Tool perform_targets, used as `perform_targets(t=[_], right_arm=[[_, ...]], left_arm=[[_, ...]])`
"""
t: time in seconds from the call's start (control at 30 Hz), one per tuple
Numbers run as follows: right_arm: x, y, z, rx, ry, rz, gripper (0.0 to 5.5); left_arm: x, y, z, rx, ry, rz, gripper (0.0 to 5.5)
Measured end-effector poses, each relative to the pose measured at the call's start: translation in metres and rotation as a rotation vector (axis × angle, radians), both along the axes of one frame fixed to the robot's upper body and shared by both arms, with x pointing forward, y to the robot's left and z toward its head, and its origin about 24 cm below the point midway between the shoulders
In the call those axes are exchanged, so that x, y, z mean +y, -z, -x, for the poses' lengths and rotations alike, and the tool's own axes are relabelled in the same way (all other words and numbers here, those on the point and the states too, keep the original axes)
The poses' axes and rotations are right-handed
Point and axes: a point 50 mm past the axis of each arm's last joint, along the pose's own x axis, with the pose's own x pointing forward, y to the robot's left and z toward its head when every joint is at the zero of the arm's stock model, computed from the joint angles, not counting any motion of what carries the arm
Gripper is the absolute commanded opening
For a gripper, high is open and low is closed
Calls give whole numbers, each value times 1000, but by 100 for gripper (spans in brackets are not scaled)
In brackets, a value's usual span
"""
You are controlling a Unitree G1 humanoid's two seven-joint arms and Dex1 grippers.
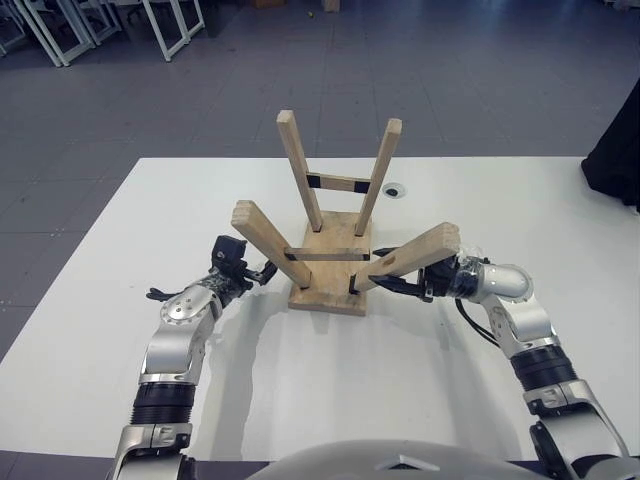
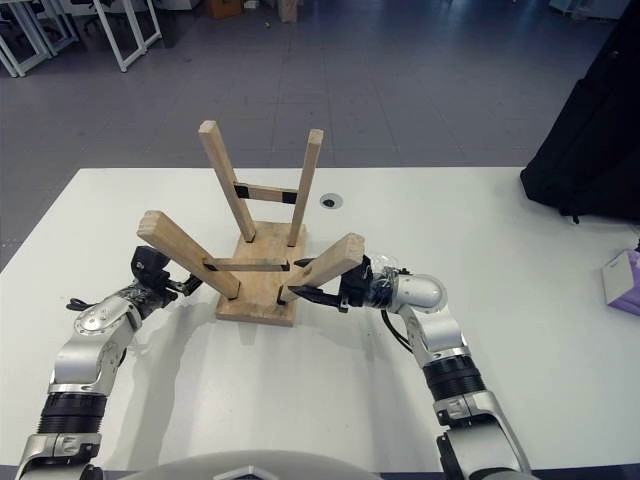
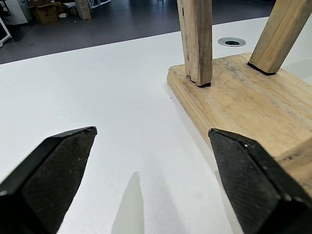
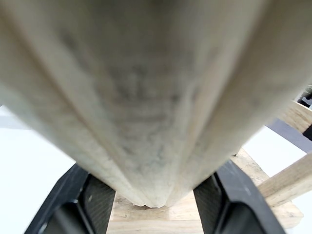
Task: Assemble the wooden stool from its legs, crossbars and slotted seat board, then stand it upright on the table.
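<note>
Wooden stool (image 1: 330,240): is lying upside down near the middle of the white table (image 1: 300,400), all four legs pointing up and splaying outward.
Seat board (image 1: 330,297): is resting flat on the tabletop, carrying the legs in its slots.
Far legs: the far left leg (image 1: 299,170) and far right leg (image 1: 378,175) are leaning away from each other up from the board, with the far crossbar (image 1: 338,183) spanning between them.
Near legs: the near left leg (image 1: 268,240) and near right leg (image 1: 415,255) are slanting out to either side, with the near crossbar (image 1: 325,254) joined only to the near left leg low down, just above the board.
Left gripper (image 3: 152,131): is hovering low over the table just beside the board's left edge, by the near left leg; its fingers (image 3: 58,165) are spread wide, holding nothing.
Right gripper (image 1: 376,265): is grasping the near right leg close to the board, its two fingers (image 4: 92,202) pressing on opposite faces of the wood.
Cable hole (image 1: 394,190): is sitting in the tabletop just beyond the stool, to its right.
</note>
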Motion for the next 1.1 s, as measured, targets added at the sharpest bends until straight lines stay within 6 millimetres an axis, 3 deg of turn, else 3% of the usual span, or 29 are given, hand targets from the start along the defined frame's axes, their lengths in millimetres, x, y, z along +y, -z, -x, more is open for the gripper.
perform_targets(t=[0.5,0.93,1.1], right_arm=[[-1,-19,-16,58,-16,145,203],[6,-16,-14,110,34,250,203],[7,-15,-21,109,129,235,203]], left_arm=[[-3,0,1,1,-6,22,424],[-3,0,4,2,-10,28,424],[1,-2,26,63,15,89,356]])
